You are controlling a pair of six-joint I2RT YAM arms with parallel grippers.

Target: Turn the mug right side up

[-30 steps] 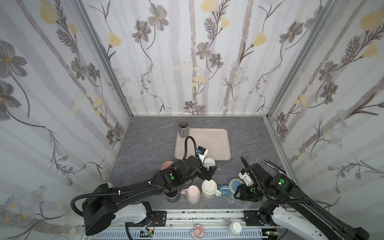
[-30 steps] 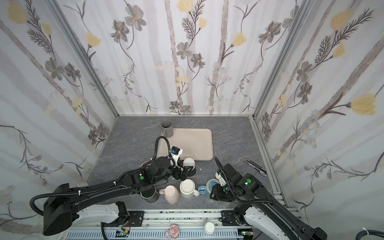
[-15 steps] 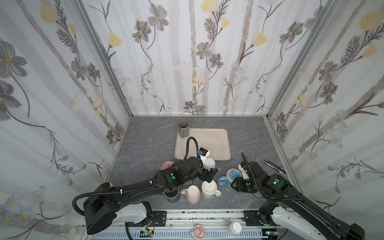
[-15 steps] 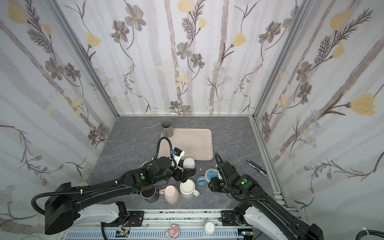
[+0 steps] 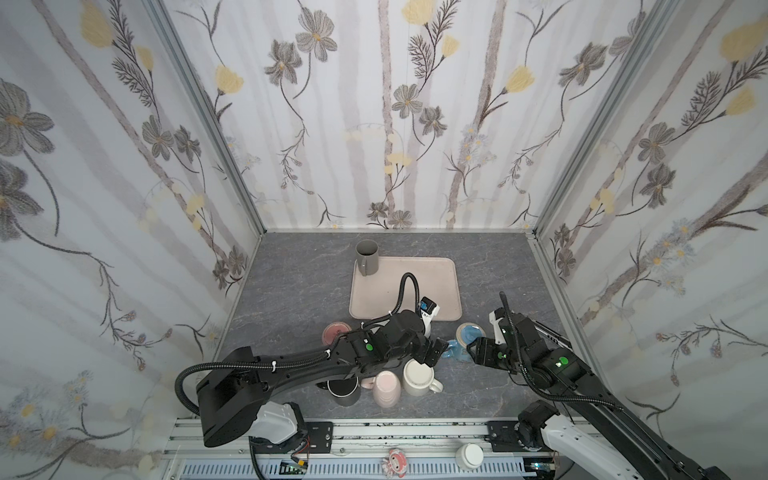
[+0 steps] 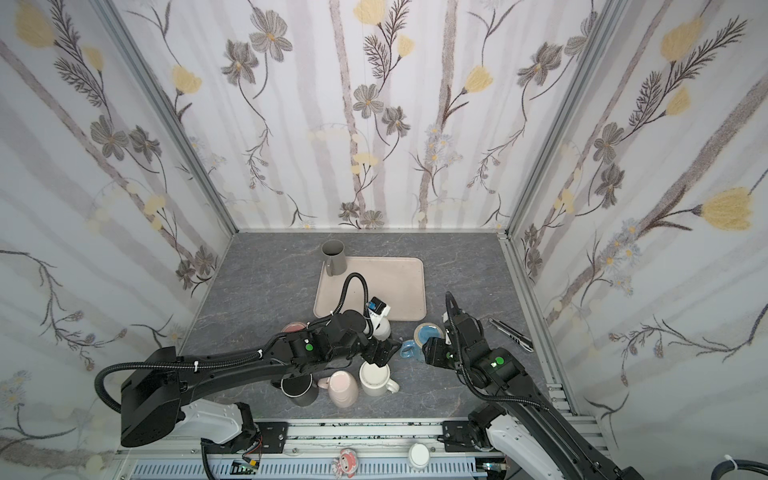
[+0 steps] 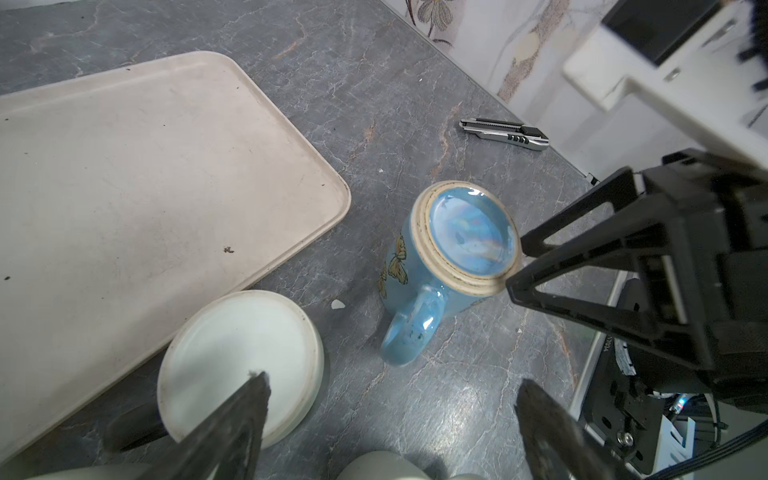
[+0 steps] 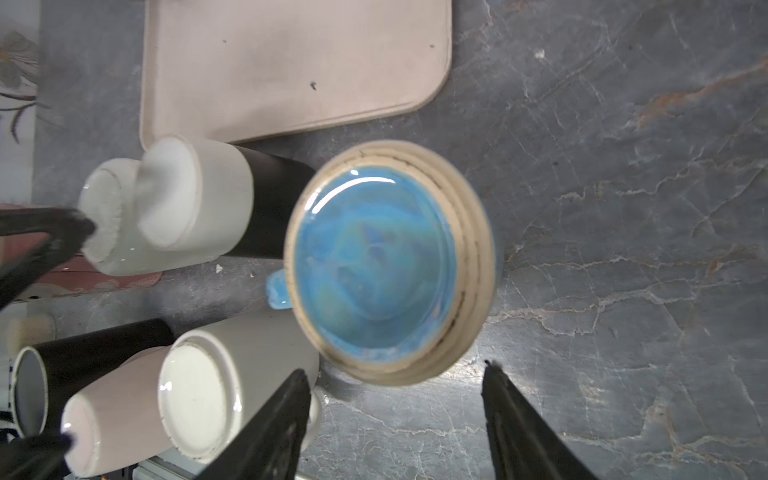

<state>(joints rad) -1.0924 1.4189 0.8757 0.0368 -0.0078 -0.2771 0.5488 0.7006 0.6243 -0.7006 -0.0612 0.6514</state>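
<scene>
Bench (image 5: 291,299): open surface beyond both sets of fingers. Left arm (image 5: 299,365): low, stretched across the middle; left gripper (image 7: 390,380) fingers spread wide, holding nothing. Right arm (image 5: 557,365): angled inward; right gripper (image 7: 515,266) fingers parted, pinching nothing. Tray (image 5: 415,276): corner lies beyond the left fingers. Blue mug (image 7: 453,257): upside down on the bench between the 2 grippers, base rim at the right fingertips, handle toward the left fingers. White mug (image 7: 241,361): inverted, just beside 1 left finger.

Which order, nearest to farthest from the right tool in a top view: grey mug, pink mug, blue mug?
1. blue mug, just beyond the right tool tips, right of centre.
2. pink mug, front centre.
3. grey mug, far back, left of centre.
</scene>
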